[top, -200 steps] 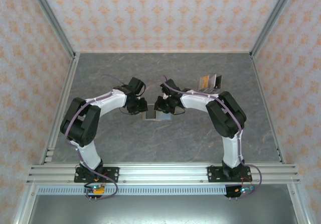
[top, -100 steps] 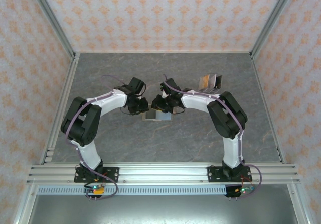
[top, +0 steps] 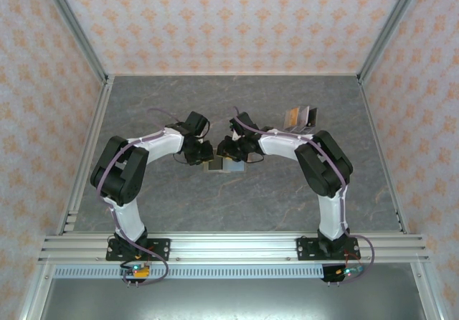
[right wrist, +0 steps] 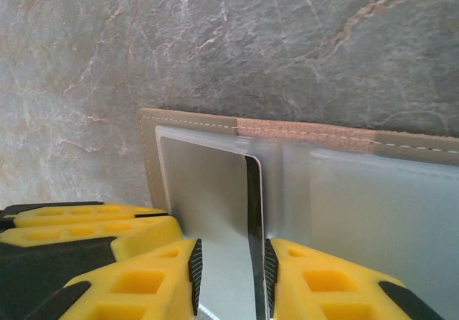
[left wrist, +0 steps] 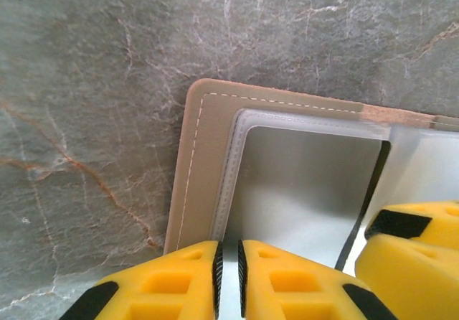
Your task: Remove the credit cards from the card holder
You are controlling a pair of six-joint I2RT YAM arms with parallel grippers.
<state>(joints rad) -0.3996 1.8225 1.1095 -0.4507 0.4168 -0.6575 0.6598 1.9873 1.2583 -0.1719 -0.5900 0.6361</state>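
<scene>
The card holder (top: 221, 165) lies open on the table (top: 237, 105), between the two grippers. On the holder's left side the left gripper (left wrist: 228, 271) is slightly open over what looks like the pocket's pale edge. From the holder's right side the right gripper (right wrist: 231, 270) stands released astride a grey card (right wrist: 211, 198), whose edge stands proud of its pocket (not gripped, as far as I can see). That card is not yet out, so by my judgement the pulling remains.
</scene>
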